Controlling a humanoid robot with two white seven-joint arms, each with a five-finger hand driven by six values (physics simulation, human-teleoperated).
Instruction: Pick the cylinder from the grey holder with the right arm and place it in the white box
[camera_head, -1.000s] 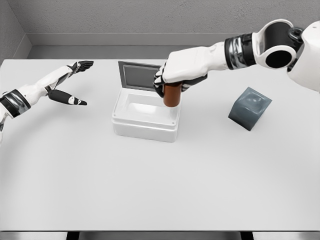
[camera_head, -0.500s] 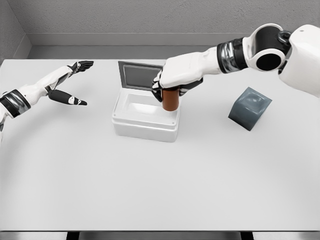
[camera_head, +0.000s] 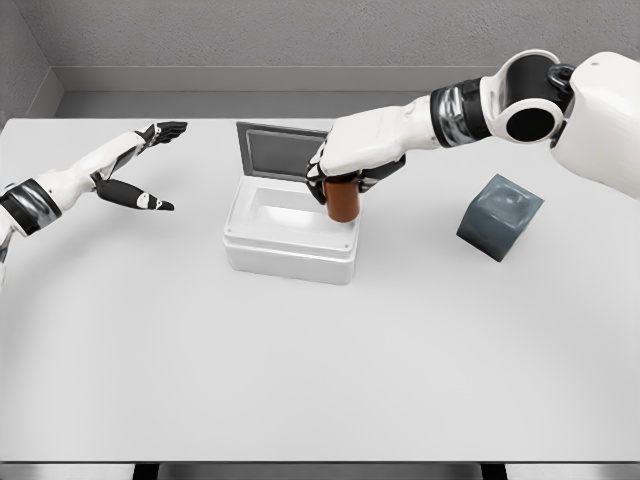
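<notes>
Your right hand (camera_head: 355, 160) is clamped on the brown cylinder (camera_head: 342, 201), which hangs upright over the right inner edge of the white box (camera_head: 290, 250) near the desk's (camera_head: 320, 370) far edge. For release, I judge it should sit slightly further left.

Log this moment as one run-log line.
right hand: shut on brown cylinder | over open white box, right side | left hand: open, idle | grey holder: vacated
</notes>
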